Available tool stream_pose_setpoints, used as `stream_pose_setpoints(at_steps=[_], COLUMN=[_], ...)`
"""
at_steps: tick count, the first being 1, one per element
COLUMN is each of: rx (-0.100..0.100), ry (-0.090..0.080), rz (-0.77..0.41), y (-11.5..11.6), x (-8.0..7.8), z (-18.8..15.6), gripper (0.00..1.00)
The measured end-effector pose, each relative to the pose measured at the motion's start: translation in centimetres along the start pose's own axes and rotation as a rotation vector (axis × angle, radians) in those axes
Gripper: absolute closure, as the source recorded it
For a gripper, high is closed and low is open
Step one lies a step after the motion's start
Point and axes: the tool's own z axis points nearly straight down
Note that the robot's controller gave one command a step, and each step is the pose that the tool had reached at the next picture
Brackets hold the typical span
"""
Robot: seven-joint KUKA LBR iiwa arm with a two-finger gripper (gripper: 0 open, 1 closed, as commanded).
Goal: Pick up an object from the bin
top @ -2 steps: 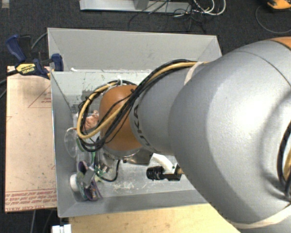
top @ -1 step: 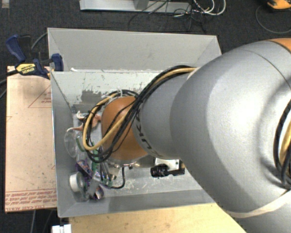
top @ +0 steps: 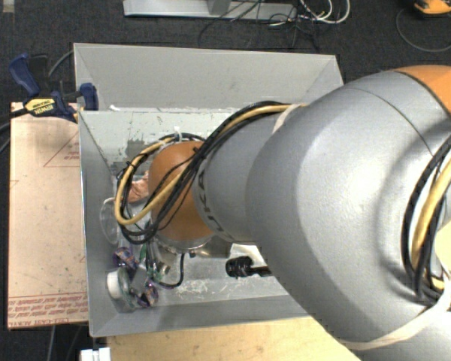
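Observation:
My gripper (top: 160, 260) reaches down into the bin's front left part, mostly hidden under the arm's orange cover and cables. Just left of and below it lies a small purple and multicoloured thing (top: 140, 293), with a white round piece (top: 118, 283) touching its left side. A clear, glassy round thing (top: 108, 216) rests against the left wall, a little above them. To the right of the gripper a black short cylinder-like object (top: 243, 267) lies on the bin floor. What sits directly beneath the gripper is hidden.
A pinkish thing (top: 139, 189) peeks out behind the cables at the upper left of the cover. The thick grey arm covers the bin's right half and middle. The bin's left wall and front wall stand close to the gripper.

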Motion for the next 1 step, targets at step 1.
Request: stream_pose_setpoints(at_steps=[1], rx=[0.0], ry=[0.0], rz=[0.001], y=[0.0], x=[0.0], z=[0.0], gripper=[1.0])
